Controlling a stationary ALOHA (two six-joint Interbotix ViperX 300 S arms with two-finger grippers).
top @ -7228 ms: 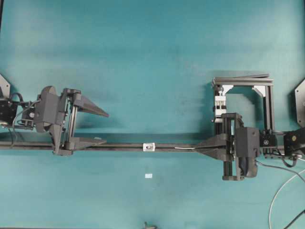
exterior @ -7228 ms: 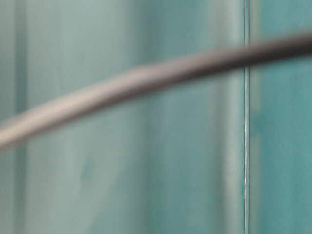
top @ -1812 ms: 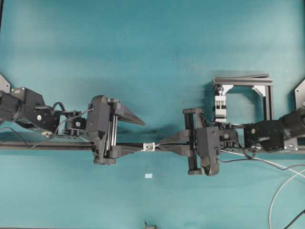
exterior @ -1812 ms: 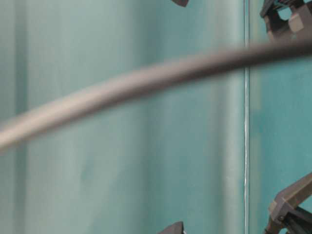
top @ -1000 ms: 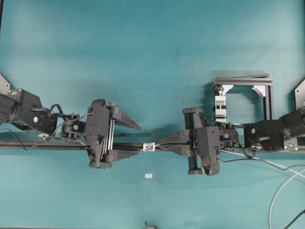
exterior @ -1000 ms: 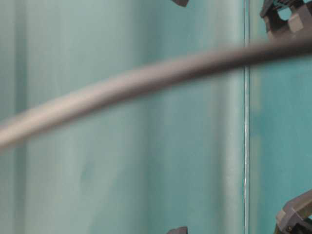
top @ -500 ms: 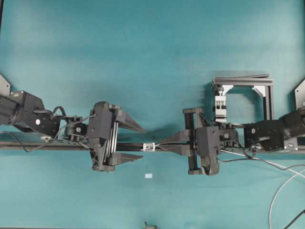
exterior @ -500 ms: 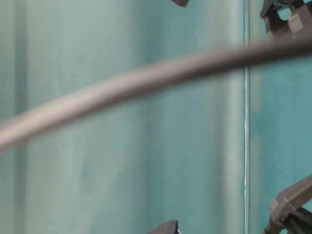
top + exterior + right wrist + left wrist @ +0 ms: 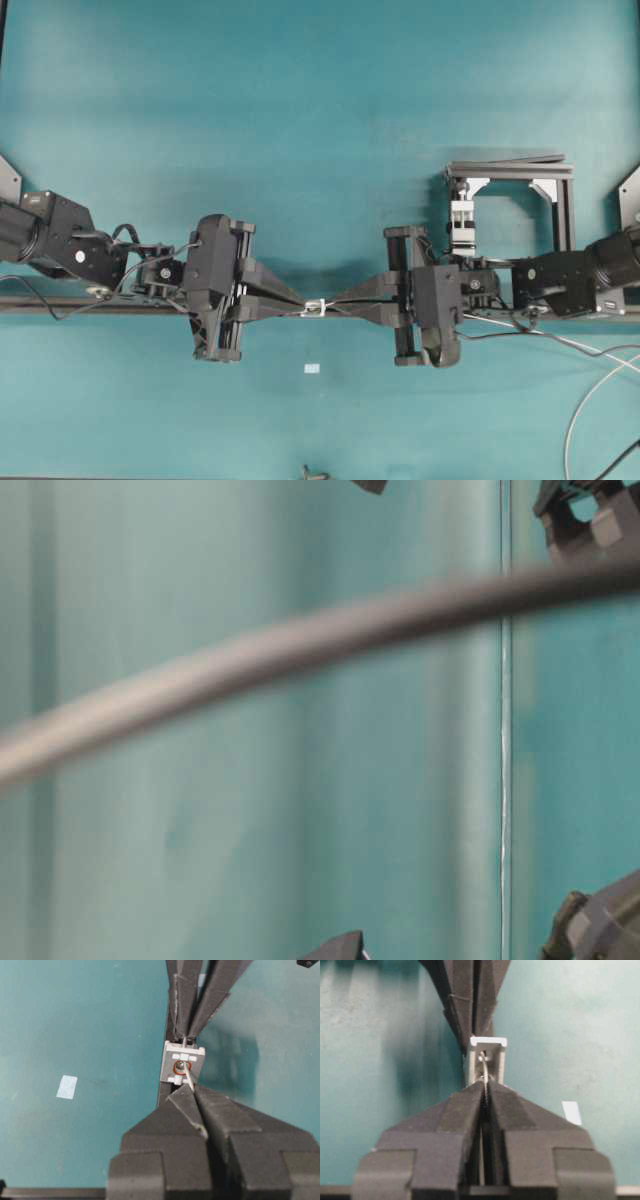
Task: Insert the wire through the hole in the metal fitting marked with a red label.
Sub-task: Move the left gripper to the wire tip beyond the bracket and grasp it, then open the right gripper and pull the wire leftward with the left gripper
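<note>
Wire [image 9: 187, 1074] threads metal fitting [image 9: 183, 1064] (red-ringed hole), clamped either side by closed left pincer [image 9: 483, 1094] and right pincer [image 9: 193, 1089].

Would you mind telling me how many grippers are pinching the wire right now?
2: the left gripper grips the wire left of the metal fitting, the right gripper on its right.
</note>
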